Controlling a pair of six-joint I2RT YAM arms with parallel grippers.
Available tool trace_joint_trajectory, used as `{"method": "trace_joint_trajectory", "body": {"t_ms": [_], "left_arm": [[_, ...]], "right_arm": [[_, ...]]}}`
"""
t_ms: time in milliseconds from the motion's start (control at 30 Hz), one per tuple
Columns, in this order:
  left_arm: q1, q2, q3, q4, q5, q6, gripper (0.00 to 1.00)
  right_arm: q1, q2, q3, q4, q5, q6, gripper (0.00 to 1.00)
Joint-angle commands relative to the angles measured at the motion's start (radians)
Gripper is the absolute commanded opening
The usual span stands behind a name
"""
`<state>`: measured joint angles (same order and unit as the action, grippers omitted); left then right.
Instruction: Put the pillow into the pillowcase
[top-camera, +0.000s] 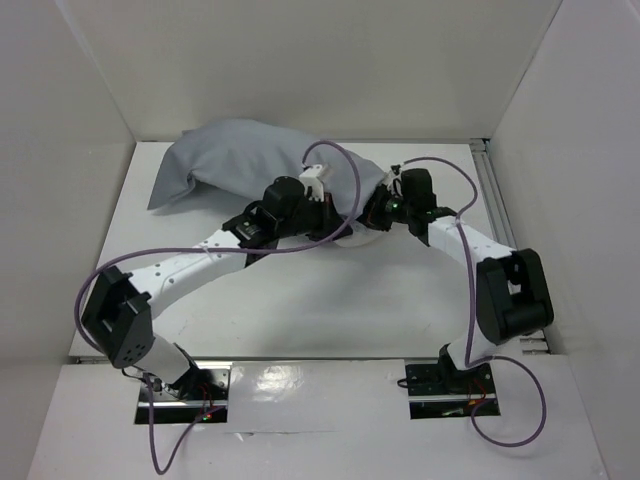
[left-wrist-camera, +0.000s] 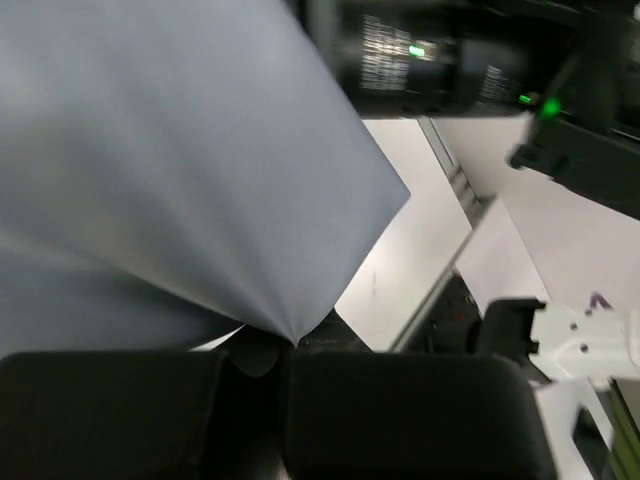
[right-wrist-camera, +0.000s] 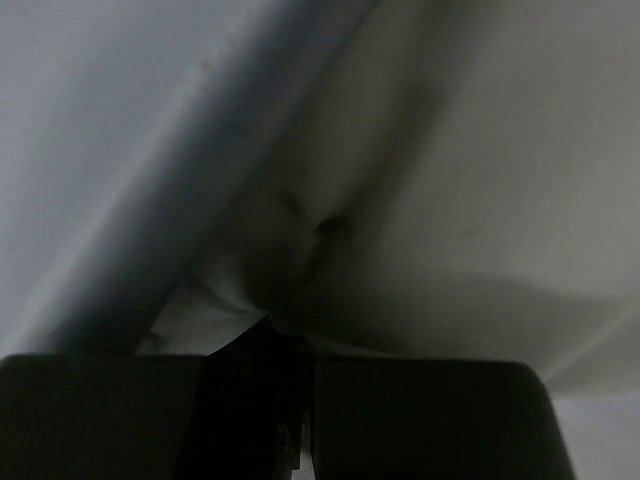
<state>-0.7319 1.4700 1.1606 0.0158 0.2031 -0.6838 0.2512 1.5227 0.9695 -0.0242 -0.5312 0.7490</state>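
The grey pillowcase (top-camera: 250, 160) lies bulging at the back of the table, with the pillow mostly hidden inside it. My left gripper (top-camera: 318, 192) is at its near right end. In the left wrist view it (left-wrist-camera: 270, 355) is shut on a pulled-out point of the pillowcase (left-wrist-camera: 180, 170). My right gripper (top-camera: 375, 210) is at the same end, from the right. In the right wrist view it (right-wrist-camera: 285, 345) is shut on a fold of the white speckled pillow (right-wrist-camera: 480, 180), next to the grey pillowcase edge (right-wrist-camera: 120, 130).
White walls enclose the table (top-camera: 330, 300) on the left, back and right. A metal rail (top-camera: 495, 190) runs along the right edge. Purple cables (top-camera: 340, 165) loop over both arms. The right arm's black wrist (left-wrist-camera: 440, 60) is close beside the left gripper.
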Motion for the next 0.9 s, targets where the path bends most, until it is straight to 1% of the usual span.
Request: {"method": "trace_joint_trajectory", "body": {"t_ms": [0, 67, 167, 200, 267, 300, 333, 400, 433, 467, 533, 567, 600, 633, 667, 700, 733, 767, 800, 833, 867], "left_arm": [[-0.058, 0.035, 0.119, 0.128, 0.327, -0.082, 0.0], [-0.04, 0.035, 0.148, 0.11, 0.328, -0.082, 0.0], [0.005, 0.01, 0.246, 0.012, 0.338, -0.019, 0.0], [0.017, -0.002, 0.314, -0.022, 0.351, 0.012, 0.0], [0.035, -0.016, 0.396, -0.137, 0.351, 0.047, 0.0], [0.046, -0.029, 0.478, -0.181, 0.332, 0.075, 0.0], [0.046, -0.03, 0.511, -0.218, 0.323, 0.075, 0.0], [0.046, -0.06, 0.592, -0.289, 0.311, 0.075, 0.0], [0.046, -0.08, 0.619, -0.304, 0.311, 0.057, 0.0], [0.037, -0.091, 0.646, -0.336, 0.311, 0.043, 0.0], [0.002, -0.109, 0.707, -0.349, 0.299, 0.023, 0.0], [-0.007, -0.118, 0.721, -0.349, 0.289, 0.023, 0.0], [-0.008, -0.119, 0.735, -0.349, 0.289, 0.011, 0.0], [-0.008, -0.106, 0.761, -0.349, 0.289, 0.01, 0.0], [0.003, -0.088, 0.777, -0.362, 0.279, 0.01, 0.0], [0.014, -0.026, 0.79, -0.363, 0.279, 0.01, 0.0], [0.026, 0.019, 0.806, -0.363, 0.297, -0.003, 0.0], [0.049, 0.074, 0.826, -0.35, 0.318, -0.003, 0.0], [0.058, 0.213, 0.858, -0.35, 0.338, -0.016, 0.0], [0.058, 0.295, 0.901, -0.35, 0.363, -0.016, 0.0], [0.069, 0.379, 1.029, -0.409, 0.383, -0.016, 0.0]], "right_arm": [[0.043, 0.065, 0.037, 0.139, 0.019, 0.05, 0.0], [0.034, 0.05, 0.025, 0.139, 0.019, 0.05, 0.0], [0.005, -0.038, 0.014, 0.103, 0.019, 0.037, 0.0], [-0.009, -0.064, 0.014, 0.077, 0.019, 0.004, 0.0], [-0.009, -0.159, 0.029, -0.032, 0.054, -0.039, 0.0], [-0.009, -0.192, 0.041, -0.066, 0.054, -0.071, 0.0], [-0.009, -0.266, 0.031, -0.115, 0.054, -0.071, 0.0], [0.003, -0.341, 0.02, -0.164, 0.054, -0.08, 0.0], [0.019, -0.411, 0.02, -0.222, 0.054, -0.08, 0.0], [0.028, -0.444, 0.02, -0.259, 0.054, -0.089, 0.0], [0.04, -0.525, 0.061, -0.356, 0.054, -0.089, 0.0], [0.04, -0.551, 0.061, -0.374, 0.054, -0.065, 0.0], [0.051, -0.576, 0.061, -0.375, 0.045, -0.038, 0.0], [0.051, -0.602, 0.04, -0.361, 0.031, 0.045, 0.0], [0.051, -0.648, -0.021, -0.299, -0.001, 0.094, 0.0], [0.051, -0.668, -0.058, -0.255, -0.015, 0.14, 0.0], [0.051, -0.682, -0.095, -0.214, -0.015, 0.226, 0.0], [0.051, -0.691, -0.154, -0.166, -0.015, 0.26, 0.0], [0.051, -0.691, -0.175, -0.152, 0.008, 0.286, 0.0], [0.051, -0.691, -0.189, -0.139, 0.022, 0.303, 0.0], [0.051, -0.675, -0.189, -0.126, 0.042, 0.312, 0.0]]}}
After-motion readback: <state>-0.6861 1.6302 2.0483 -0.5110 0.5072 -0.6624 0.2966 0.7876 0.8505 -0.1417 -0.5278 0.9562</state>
